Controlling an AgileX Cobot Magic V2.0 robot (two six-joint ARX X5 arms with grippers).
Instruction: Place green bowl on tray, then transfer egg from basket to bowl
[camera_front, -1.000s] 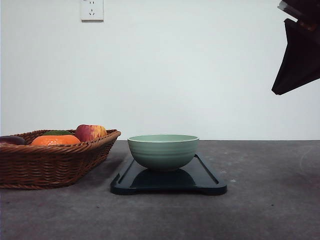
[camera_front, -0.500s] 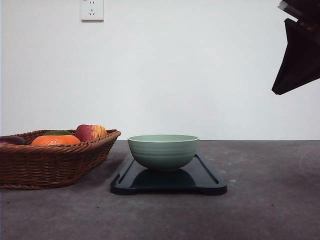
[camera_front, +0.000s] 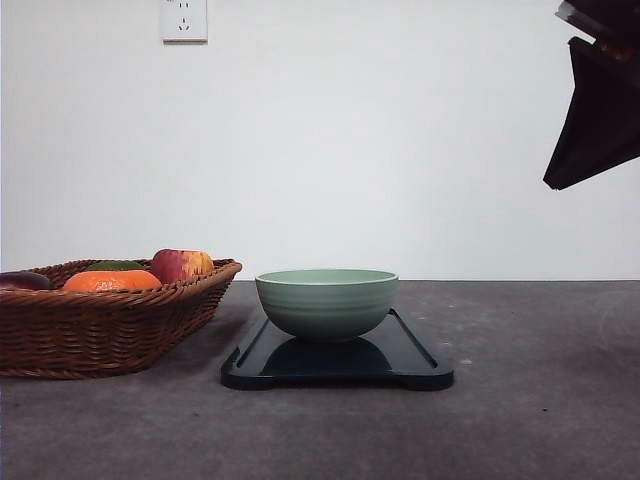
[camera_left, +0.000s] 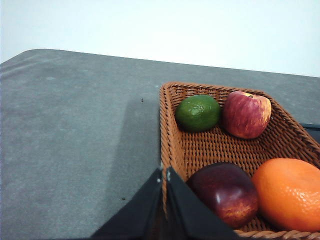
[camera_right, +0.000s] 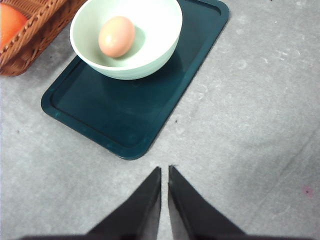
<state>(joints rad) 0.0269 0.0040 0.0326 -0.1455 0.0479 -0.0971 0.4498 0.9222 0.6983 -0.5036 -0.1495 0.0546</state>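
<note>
The green bowl (camera_front: 327, 303) (camera_right: 127, 40) stands on the dark tray (camera_front: 400, 360) (camera_right: 125, 115), near the middle of it. A tan egg (camera_right: 116, 36) lies inside the bowl. The wicker basket (camera_front: 100, 325) (camera_left: 200, 150) sits left of the tray, holding fruit. My right gripper (camera_right: 164, 170) hovers shut over bare table just off the tray's near edge; part of that arm (camera_front: 598, 100) hangs at the front view's upper right. My left gripper (camera_left: 164, 174) is shut, its tips above the basket's rim near a dark red fruit (camera_left: 225, 192).
In the basket lie a lime (camera_left: 198, 113), a red apple (camera_left: 246, 114) (camera_front: 181, 265) and an orange (camera_left: 287, 192) (camera_front: 110, 281). Grey table (camera_front: 540, 420) spreads right of the tray and in front of it. A wall socket (camera_front: 184, 20) sits high on the white wall.
</note>
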